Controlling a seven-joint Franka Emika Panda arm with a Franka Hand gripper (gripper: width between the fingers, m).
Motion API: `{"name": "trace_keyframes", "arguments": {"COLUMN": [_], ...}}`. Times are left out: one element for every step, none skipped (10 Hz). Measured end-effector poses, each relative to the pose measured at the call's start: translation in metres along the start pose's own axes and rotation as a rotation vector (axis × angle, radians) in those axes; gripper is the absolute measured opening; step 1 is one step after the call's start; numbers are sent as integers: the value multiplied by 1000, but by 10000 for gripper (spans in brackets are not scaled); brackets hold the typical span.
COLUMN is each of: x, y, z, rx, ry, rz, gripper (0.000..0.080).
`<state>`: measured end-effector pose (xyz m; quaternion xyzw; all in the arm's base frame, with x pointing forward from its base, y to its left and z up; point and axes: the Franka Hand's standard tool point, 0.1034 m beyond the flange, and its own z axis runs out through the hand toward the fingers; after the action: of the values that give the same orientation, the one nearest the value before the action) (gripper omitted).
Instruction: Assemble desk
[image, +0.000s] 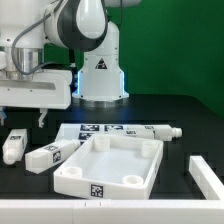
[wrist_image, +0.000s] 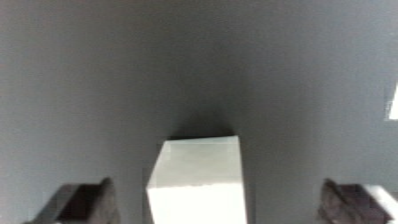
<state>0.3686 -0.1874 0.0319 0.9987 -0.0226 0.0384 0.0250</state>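
Note:
The white desk top (image: 110, 165) lies rim-up on the black table, with round corner sockets and a tag on its front wall. Two tagged white leg blocks lie to its left in the exterior view, one (image: 12, 147) at the far left and one (image: 50, 155) beside the top. A third and a fourth (image: 205, 175) leg lie behind the top. My gripper (image: 28, 120) hangs open above the left legs, holding nothing. In the wrist view a white leg block (wrist_image: 196, 180) lies below, between the spread fingers (wrist_image: 80, 203) of the gripper (wrist_image: 222, 208).
Two tagged white leg blocks lie flat behind the desk top. The white cone-shaped robot base (image: 100, 75) stands at the back, in front of a green wall. The table's right edge runs past the white fence on the right.

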Motion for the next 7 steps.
{"name": "trace_keyframes", "arguments": {"x": [3, 11, 23, 44, 64, 75, 76], "y": [-8, -27, -49, -67, -80, -80, -75], "z": [-1, -7, -17, -27, -33, -33, -30], "rx": [8, 28, 84, 118, 128, 132, 128], "ry": [0, 1, -20, -33, -33, -24, -23], "rz": [88, 125, 146, 179, 174, 131, 87], "gripper": [615, 643, 643, 648, 648, 648, 648]}}
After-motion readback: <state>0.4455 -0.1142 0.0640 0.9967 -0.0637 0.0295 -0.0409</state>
